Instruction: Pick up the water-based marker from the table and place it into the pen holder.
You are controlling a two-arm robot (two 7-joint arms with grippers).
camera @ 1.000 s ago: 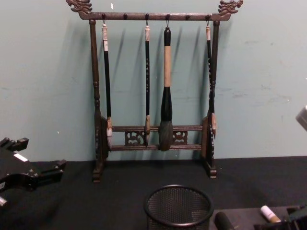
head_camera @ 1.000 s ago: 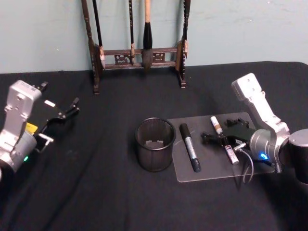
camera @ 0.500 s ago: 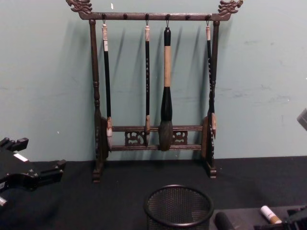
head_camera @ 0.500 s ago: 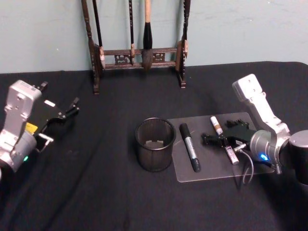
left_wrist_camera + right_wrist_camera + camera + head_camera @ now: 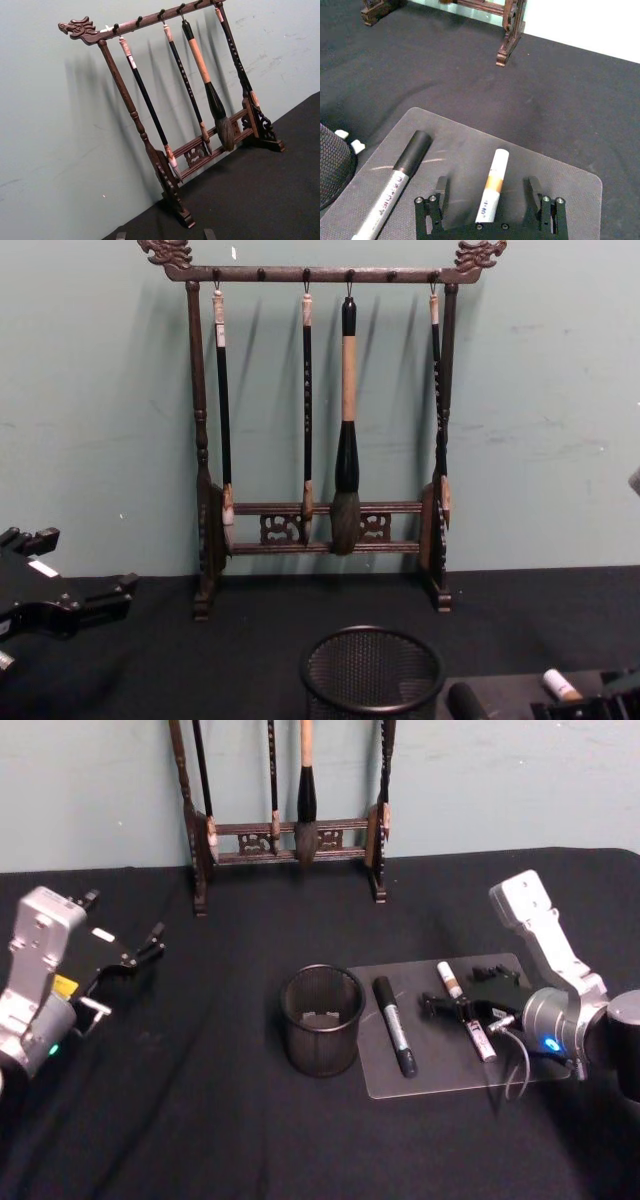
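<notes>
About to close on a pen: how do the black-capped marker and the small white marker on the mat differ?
The black-capped marker is thicker than the white marker. Its barrel is grey; the white marker carries an orange-brown band. The white marker lies between the open fingers of the right hand; the black-capped marker lies nearer the pen holder. Both lie flat on the clear mat, ungripped.

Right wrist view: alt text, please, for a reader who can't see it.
The open right gripper straddles a white-and-orange marker lying on a translucent mat. A thicker black-capped marker lies beside it, the mesh pen holder past that, and a brush rack's foot stands farther off on the black cloth.
</notes>
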